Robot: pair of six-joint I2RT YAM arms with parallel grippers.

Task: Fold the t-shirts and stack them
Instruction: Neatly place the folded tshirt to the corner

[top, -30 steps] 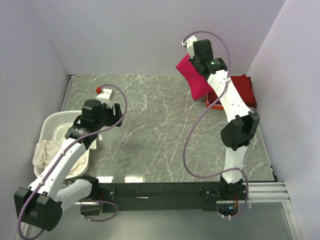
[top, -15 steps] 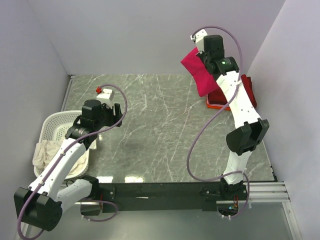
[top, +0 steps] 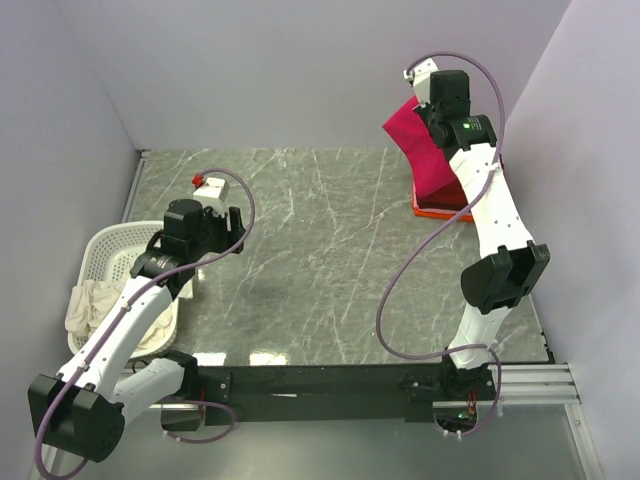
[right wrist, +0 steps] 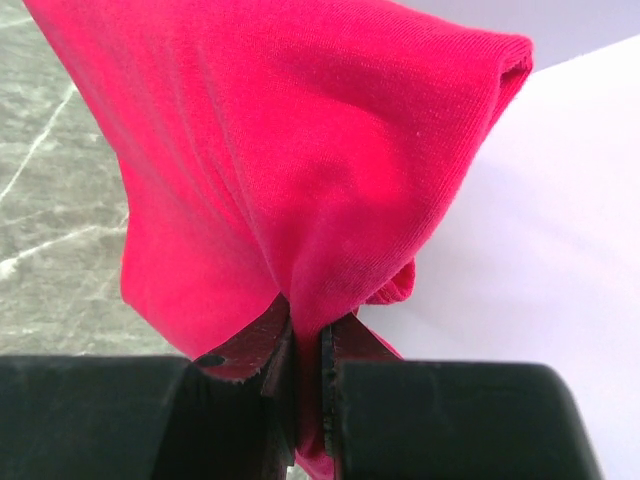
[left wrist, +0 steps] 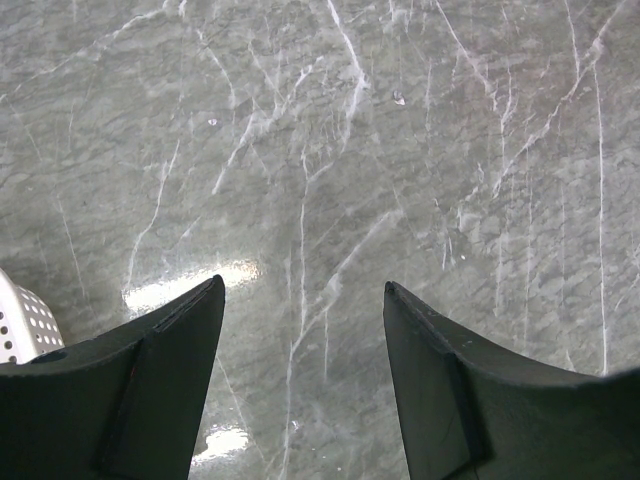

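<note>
My right gripper (top: pixel 428 112) is raised high at the back right and is shut on a folded crimson-red t-shirt (top: pixel 422 150), which hangs from it. In the right wrist view the cloth (right wrist: pixel 290 170) is pinched between the jaws of the gripper (right wrist: pixel 308 345). Below the hanging shirt an orange cloth edge (top: pixel 440 212) of a stack shows on the table; part of the stack's dark red top shows too. My left gripper (top: pixel 238 232) is open and empty above bare table, and so it shows in the left wrist view (left wrist: pixel 303 385). A cream-white shirt (top: pixel 92 302) lies in the basket.
A white slotted laundry basket (top: pixel 112 248) stands at the left table edge, under my left arm; its corner shows in the left wrist view (left wrist: pixel 22 325). The grey marble table (top: pixel 320 260) is walled at the back and both sides.
My right gripper has carried the crimson shirt to the right and higher, from left of the stack to over it. The dark red top of the stack is now partly hidden. The left arm has not moved.
</note>
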